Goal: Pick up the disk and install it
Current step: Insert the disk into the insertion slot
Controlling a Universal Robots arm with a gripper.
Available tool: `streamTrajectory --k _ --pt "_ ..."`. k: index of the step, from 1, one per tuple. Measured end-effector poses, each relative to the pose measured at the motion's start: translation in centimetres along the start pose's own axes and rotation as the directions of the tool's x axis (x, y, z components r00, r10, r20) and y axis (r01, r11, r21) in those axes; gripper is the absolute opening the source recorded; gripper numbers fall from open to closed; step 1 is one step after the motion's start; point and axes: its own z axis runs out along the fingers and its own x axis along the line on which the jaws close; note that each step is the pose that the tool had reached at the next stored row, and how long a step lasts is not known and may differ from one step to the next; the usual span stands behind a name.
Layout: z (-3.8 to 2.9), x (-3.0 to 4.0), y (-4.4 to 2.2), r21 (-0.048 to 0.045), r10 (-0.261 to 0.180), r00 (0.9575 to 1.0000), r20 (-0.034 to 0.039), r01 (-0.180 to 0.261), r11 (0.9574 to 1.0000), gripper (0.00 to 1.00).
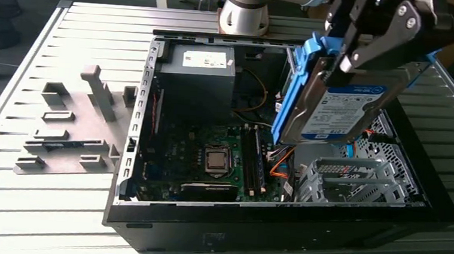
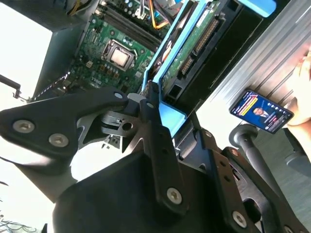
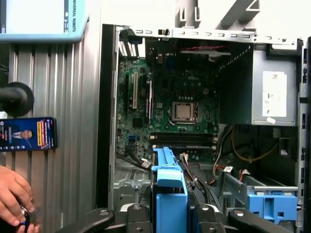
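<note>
The pincer [image 1: 358, 59] clamps the disk [image 1: 333, 113], tilted on edge above the drive cage [image 1: 343, 180]; squaring it to that cage should likely avoid jamming.

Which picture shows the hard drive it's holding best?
The exterior view: the disk shows its labelled face and blue frame, clamped in the gripper above the open computer case. The second wrist view shows its edge and circuit board; the first wrist view, its frame end-on.
</note>
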Motion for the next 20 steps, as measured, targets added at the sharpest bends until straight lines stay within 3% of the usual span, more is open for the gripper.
streamTrajectory --k 9,20 --pt "0.76 1.37 -1.11 0.0003 0.0 1.0 -0.0003 0.0 1.0 0.36" --pt "1.65 1.54 -4.46 0.0003 0.0 1.0 -0.0011 0.0 1.0 0.36"
